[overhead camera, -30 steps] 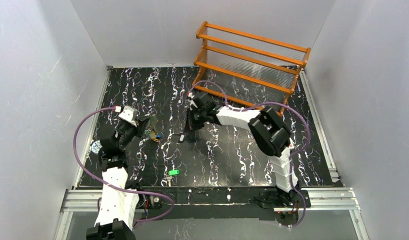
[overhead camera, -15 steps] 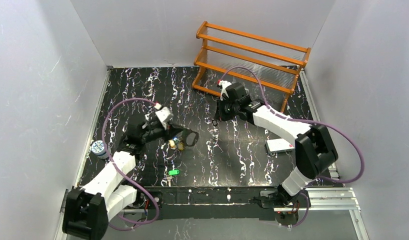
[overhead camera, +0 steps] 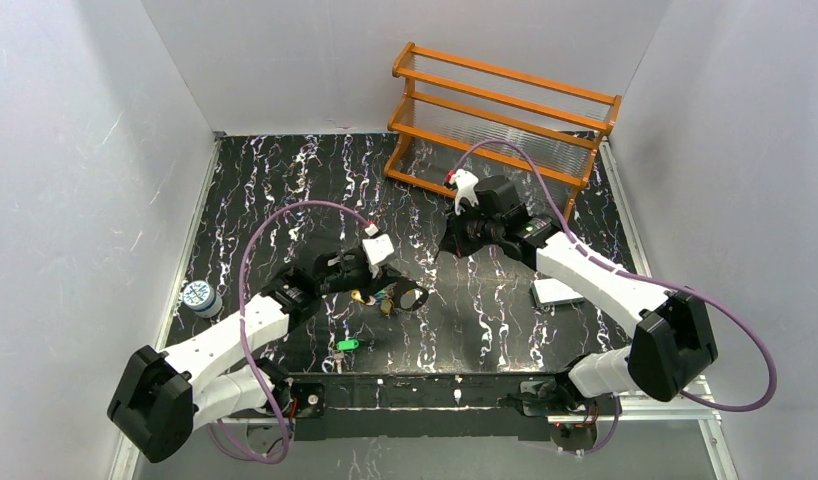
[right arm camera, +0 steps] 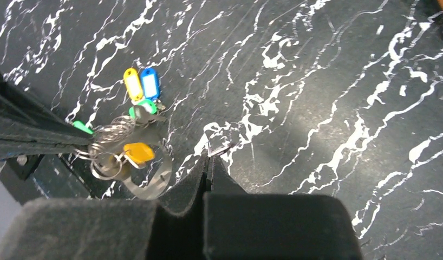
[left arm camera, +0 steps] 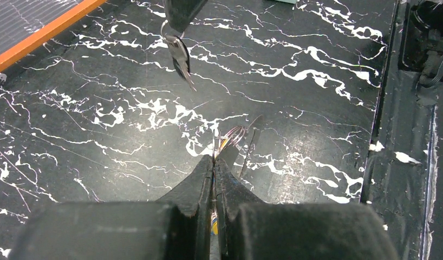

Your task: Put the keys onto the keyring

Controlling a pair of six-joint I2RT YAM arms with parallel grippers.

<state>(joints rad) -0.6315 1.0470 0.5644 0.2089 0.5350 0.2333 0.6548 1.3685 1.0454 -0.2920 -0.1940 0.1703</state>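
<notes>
The left hand is clamped shut on the keyring, which is held near the middle of the desk, apparently so that the pale loop is presented to the other arm. Keys with yellow, blue and green heads are bunched on it. The right hand is closed on a single silvery key, held opposite, probably for threading. A green-headed key is seen lying near the front edge.

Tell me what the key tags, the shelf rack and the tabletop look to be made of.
Key tags: glossy coloured plastic, each with a pale label window.
Rack: rails look like orange-stained wood; the shelves are ribbed and see-through, probably clear plastic.
Tabletop: smooth black surface with white veins, a marble look, possibly a printed sheet.
</notes>
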